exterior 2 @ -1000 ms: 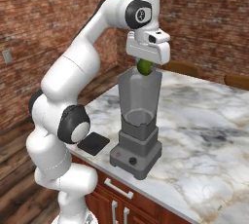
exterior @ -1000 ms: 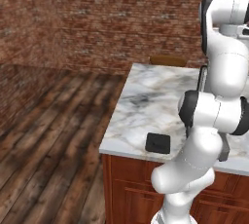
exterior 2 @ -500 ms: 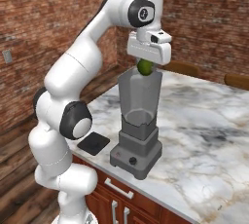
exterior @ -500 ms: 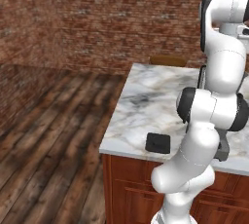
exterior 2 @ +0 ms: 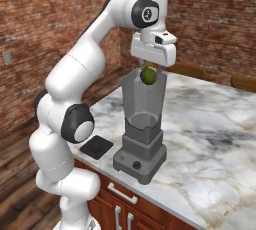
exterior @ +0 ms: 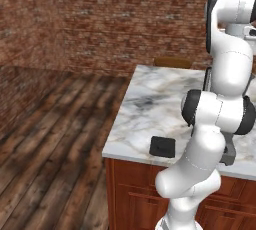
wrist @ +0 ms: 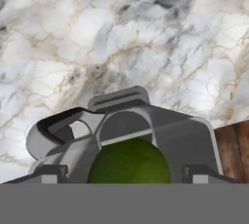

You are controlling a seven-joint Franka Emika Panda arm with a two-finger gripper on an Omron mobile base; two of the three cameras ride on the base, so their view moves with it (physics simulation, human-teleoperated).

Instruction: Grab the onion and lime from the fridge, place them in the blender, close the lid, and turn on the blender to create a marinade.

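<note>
My gripper (exterior 2: 149, 69) hangs just over the mouth of the blender's clear grey jar (exterior 2: 144, 104), which stands on its dark grey base (exterior 2: 140, 161). The dark green lime (exterior 2: 148, 75) is at the jar's rim, right under the fingers. In the hand view the lime (wrist: 129, 162) lies between the two fingertips (wrist: 51, 173) with a gap on each side, above the jar (wrist: 160, 130). The gripper (wrist: 125, 173) is open. The flat black lid (exterior 2: 96, 147) (exterior: 162, 146) lies on the counter left of the blender. The onion and the fridge are out of view.
The white-grey marble counter (exterior 2: 210, 124) sits on red-brown cabinets with metal handles (exterior 2: 120, 194). Its front left corner is near the lid. Wooden chair backs (exterior 2: 185, 69) (exterior 2: 243, 82) stand behind the counter. Dark wood floor (exterior: 55, 139) and brick walls lie to the left.
The fingers have spread wider around the lime, which now sits slightly lower at the jar's mouth. The arm has barely moved.
</note>
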